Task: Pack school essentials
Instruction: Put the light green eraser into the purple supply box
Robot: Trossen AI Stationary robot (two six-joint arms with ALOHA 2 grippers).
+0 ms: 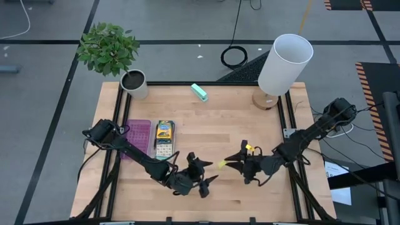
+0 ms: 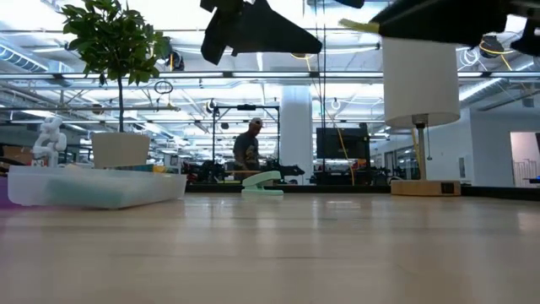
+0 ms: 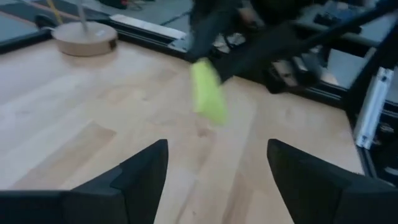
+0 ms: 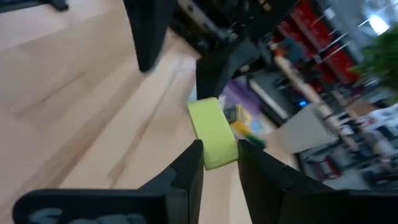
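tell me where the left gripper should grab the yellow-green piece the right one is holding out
Judging by the pose, the free end: the right gripper pinches one end of the yellow-green piece, leaving the other sticking out toward the open left gripper, which could close across it head-on.

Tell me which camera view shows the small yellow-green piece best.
The right wrist view: the yellow-green piece sits large between the right pincer fingers. The left wrist view shows it blurred, the high view tiny, the low view hardly at all.

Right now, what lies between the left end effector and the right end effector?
In the high view, only the yellow-green piece, held by the right end effector, sits over bare table before the open left end effector.
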